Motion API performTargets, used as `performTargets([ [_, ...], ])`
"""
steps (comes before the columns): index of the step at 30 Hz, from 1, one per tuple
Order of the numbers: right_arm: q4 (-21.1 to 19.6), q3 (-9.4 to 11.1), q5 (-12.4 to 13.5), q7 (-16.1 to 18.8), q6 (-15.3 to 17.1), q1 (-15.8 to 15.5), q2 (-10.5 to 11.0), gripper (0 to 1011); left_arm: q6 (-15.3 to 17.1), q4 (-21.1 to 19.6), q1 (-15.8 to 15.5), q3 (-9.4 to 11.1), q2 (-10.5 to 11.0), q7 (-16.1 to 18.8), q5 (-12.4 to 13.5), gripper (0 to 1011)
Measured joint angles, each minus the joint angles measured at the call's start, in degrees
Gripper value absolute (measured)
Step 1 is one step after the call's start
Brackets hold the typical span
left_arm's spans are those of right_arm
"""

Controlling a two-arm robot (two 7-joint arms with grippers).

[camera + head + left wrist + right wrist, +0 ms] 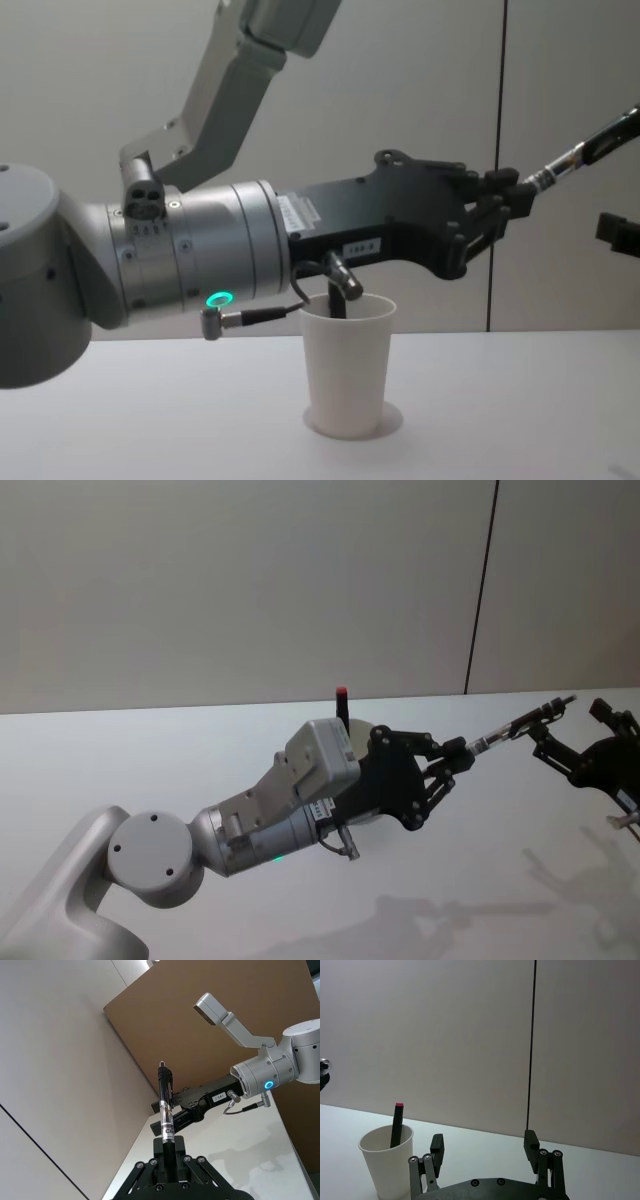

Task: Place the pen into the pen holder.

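My left gripper [455,755] reaches across the middle of the table, raised above it, and is shut on a black and clear pen [520,723]. The pen [165,1105] sticks out past the fingertips toward my right gripper [575,728]. That right gripper [484,1146] stands open at the right with nothing between its fingers. The pen holder [348,365], a white paper cup, stands on the table under the left forearm. In the head view the left wrist covers most of the pen holder [357,736]. A dark pen with a red tip [396,1125] stands inside it.
The white table [150,760] runs back to a plain grey wall with a dark vertical seam [482,590]. A brown panel [210,1035] stands behind my right arm [280,1067] in the left wrist view.
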Motion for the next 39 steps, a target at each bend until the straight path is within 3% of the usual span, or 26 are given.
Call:
performTargets([
  [12,-0.81,0.25,0.36,0.99,-1.08,-0.91,0.56,1001,-0.03,0.09,-0.09,0.07,-0.07,0.04,0.00,129],
  [22,-1.34,0.93,2.12,4.65,-3.32,-2.31,1.81,1002,-0.04,0.10,-0.13,0.11,-0.12,0.04,0.00,130],
  [29,-1.40,1.57,5.20,7.53,-4.92,-3.53,2.56,1001,-0.03,0.09,-0.14,0.11,-0.12,0.04,0.00,129],
  [39,-1.02,2.30,11.70,12.39,-6.64,-5.05,3.26,1001,-0.03,0.09,-0.14,0.11,-0.12,0.04,0.00,130],
])
